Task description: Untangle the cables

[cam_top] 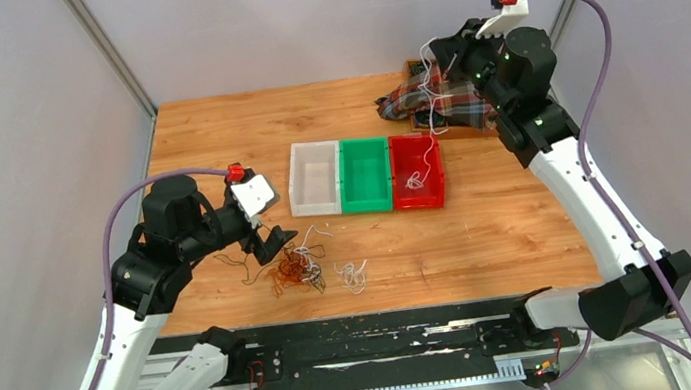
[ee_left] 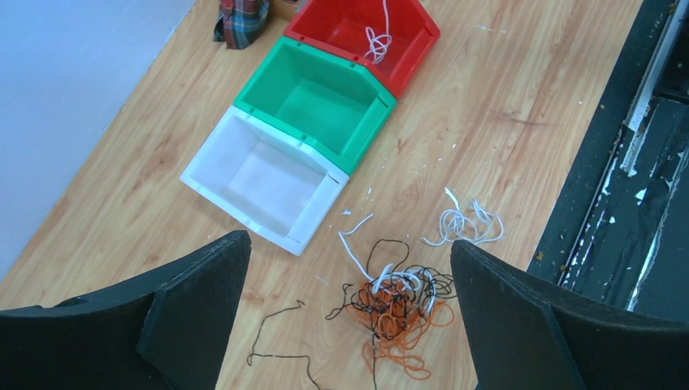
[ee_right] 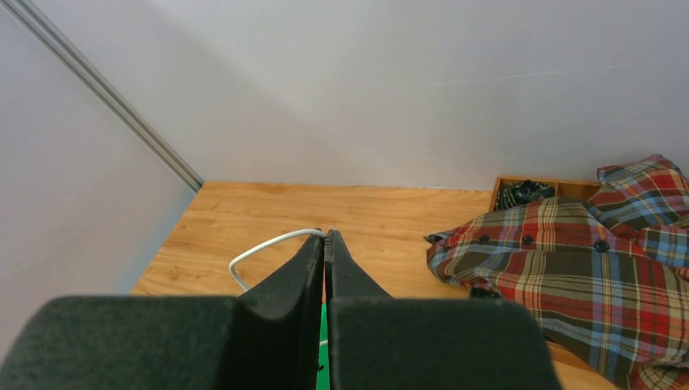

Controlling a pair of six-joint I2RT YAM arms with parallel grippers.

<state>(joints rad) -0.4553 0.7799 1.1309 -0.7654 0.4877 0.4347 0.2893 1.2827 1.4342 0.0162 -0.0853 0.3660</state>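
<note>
Wooden table [cam_top: 527, 222], grey walls [cam_top: 297, 10] round you.
Left pincer [cam_top: 270, 242] spread over the seven-o'clock tangle [cam_top: 296, 270]; right pincer [ee_right: 325, 244] pinches a white cable [ee_right: 272, 239].

My left arm [cam_top: 108, 372] and right arm [cam_top: 590, 203] share the black rail [cam_top: 372, 348]: white links nearest it, black joint housings beyond. Farthest from the rail, each wrist bears a white camera mount [cam_top: 254, 195], a red plug [cam_top: 236, 173] and a thick purple cable [cam_top: 111, 246]. My left gripper [ee_left: 349, 244] and right gripper [ee_right: 325, 237] have matte black wedge fingers.
</note>
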